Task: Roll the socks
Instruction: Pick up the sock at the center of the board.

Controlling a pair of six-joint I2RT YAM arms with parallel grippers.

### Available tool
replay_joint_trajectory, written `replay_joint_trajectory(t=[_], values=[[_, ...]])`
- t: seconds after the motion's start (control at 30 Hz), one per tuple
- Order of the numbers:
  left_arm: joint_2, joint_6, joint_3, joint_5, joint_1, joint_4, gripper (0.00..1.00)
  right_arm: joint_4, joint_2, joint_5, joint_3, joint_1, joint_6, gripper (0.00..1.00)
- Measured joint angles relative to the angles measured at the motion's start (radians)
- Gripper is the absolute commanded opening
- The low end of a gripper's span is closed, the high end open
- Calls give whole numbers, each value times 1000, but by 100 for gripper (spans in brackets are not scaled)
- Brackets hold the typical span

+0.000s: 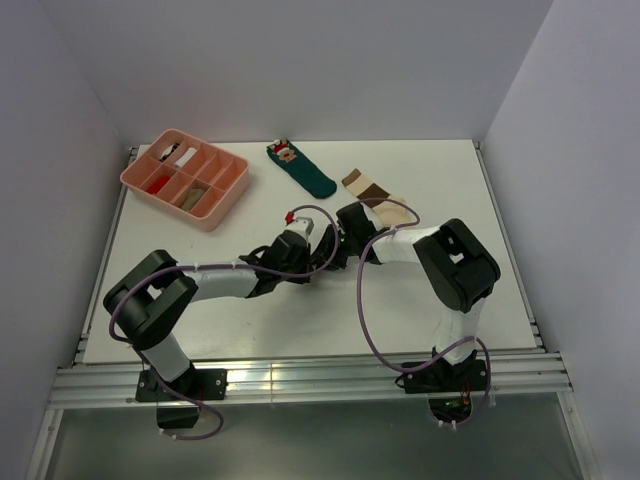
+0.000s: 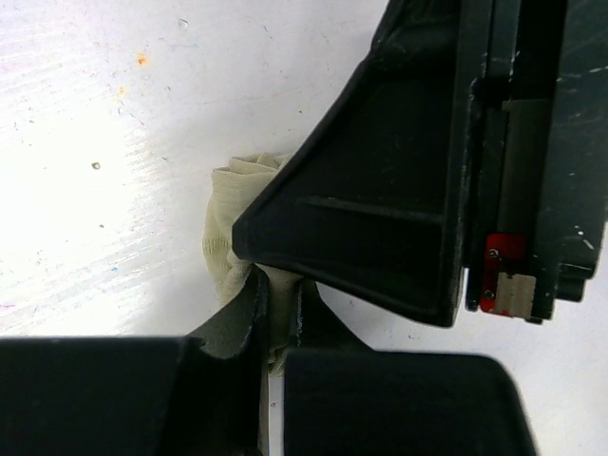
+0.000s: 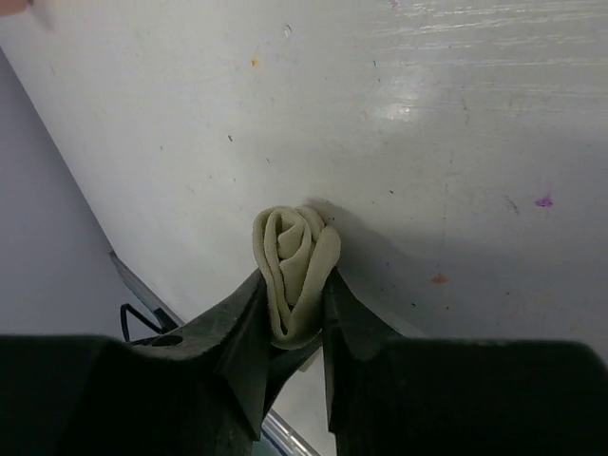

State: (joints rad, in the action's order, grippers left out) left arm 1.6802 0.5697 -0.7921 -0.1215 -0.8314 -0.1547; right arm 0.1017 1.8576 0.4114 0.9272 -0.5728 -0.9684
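The plain tan sock (image 3: 296, 256) is wound into a tight roll and stands on end on the white table. My right gripper (image 3: 295, 290) is shut on the roll, one finger pressing each side. My left gripper (image 2: 281, 290) is shut on a fold of the same tan sock (image 2: 226, 233), right below the right gripper's black body. In the top view the left gripper (image 1: 303, 230) and the right gripper (image 1: 345, 232) meet at mid-table, and they hide the tan sock. The banded sock (image 1: 362, 185), cream with brown bands, lies flat behind the right gripper.
A dark teal sock (image 1: 302, 168) with a red-and-white figure lies at the back centre. A pink divided tray (image 1: 228, 205) sits at the back left. White walls stand on both sides of the table (image 1: 250, 320), and a metal rail runs along its near edge.
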Motion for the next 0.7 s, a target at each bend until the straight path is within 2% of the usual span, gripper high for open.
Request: replay_joint_trajectory(t=[0.03, 0.07, 0.13, 0.2, 0.3, 0.47, 0.7], values=[[0, 0, 0, 3, 1, 0, 5, 2, 0, -1, 0, 0, 0, 16], [0, 0, 0, 5, 3, 2, 7, 3, 0, -3, 0, 1, 5, 11], [0, -5, 0, 5, 3, 2, 24, 2, 0, -4, 0, 3, 2, 0], [0, -8, -2, 0, 4, 6, 39, -2, 1, -4, 1, 3, 2, 0], [0, -8, -7, -6, 3, 11, 46, -14, 1, -4, 4, 3, 1, 0], [8, -12, -27, -25, -5, 32, 50, -21, 8, 2, 12, 4, -1, 0], [46, -52, -75, -88, -24, 75, 49, -35, 17, 5, 27, 9, -7, 0]])
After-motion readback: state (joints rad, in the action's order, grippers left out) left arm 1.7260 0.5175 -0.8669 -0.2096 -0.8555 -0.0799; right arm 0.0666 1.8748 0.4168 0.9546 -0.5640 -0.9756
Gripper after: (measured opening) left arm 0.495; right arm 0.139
